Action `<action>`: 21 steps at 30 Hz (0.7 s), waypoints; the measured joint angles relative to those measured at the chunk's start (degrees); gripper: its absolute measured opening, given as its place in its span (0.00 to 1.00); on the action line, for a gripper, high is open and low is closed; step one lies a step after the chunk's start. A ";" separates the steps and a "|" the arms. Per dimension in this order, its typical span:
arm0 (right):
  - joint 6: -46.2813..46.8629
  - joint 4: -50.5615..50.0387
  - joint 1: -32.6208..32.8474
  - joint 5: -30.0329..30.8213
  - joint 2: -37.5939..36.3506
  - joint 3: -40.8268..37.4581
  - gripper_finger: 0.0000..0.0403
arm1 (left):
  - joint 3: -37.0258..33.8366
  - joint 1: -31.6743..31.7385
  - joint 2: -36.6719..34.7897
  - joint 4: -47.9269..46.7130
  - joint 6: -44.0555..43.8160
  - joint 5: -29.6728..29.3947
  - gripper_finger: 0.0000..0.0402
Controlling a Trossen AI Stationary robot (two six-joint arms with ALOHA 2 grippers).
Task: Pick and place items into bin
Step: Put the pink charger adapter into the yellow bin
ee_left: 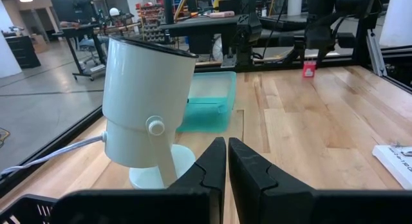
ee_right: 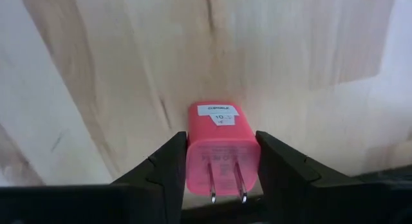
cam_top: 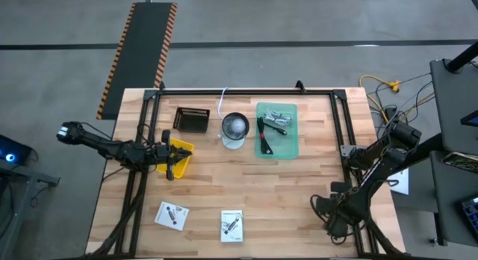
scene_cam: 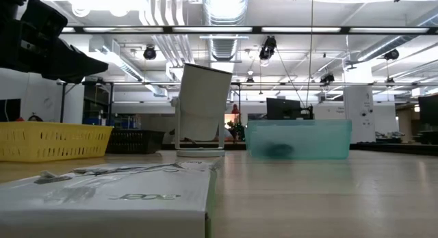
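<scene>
- Two fingers of the right gripper close on either flank of a pink-red plug adapter, its metal prongs pointing back toward the wrist and its white label facing up toward the wrist camera; gripping the flat sides likely keeps the block from twisting; in the high view this arm sits near the table's front right corner, well apart from every bin.
- Left gripper has its fingers pressed together with nothing between them; it hangs over the yellow bin at the table's left, probably waiting; ahead of it stands a white cup-shaped lamp on its round base, tilted.
- Teal tray lies just beyond the lamp toward the right, holding a silver metal piece and a dark stick-like tool; I judge it the likely goal for the adapter, though the yellow bin or the black basket could also serve.
- Two white printed cards rest flat near the front edge, one beside the other, not yet picked.
- Carrying the adapter calls for a long reach across the bare wood.
</scene>
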 joint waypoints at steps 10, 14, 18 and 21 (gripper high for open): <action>-1.52 6.86 -0.10 12.33 -2.17 -0.30 0.36 | 0.00 0.02 0.00 0.02 0.00 -0.02 0.00; -4.20 10.41 -0.14 18.71 -3.79 -0.33 0.36 | 0.00 0.00 -0.09 0.01 0.00 0.00 0.00; -7.64 13.55 -0.14 23.50 -4.31 -0.33 0.36 | 0.00 0.02 -0.09 0.00 0.00 0.00 0.00; -10.14 15.89 -0.14 26.41 -4.36 -0.42 0.36 | 0.00 0.02 -0.09 0.01 0.00 -0.01 0.00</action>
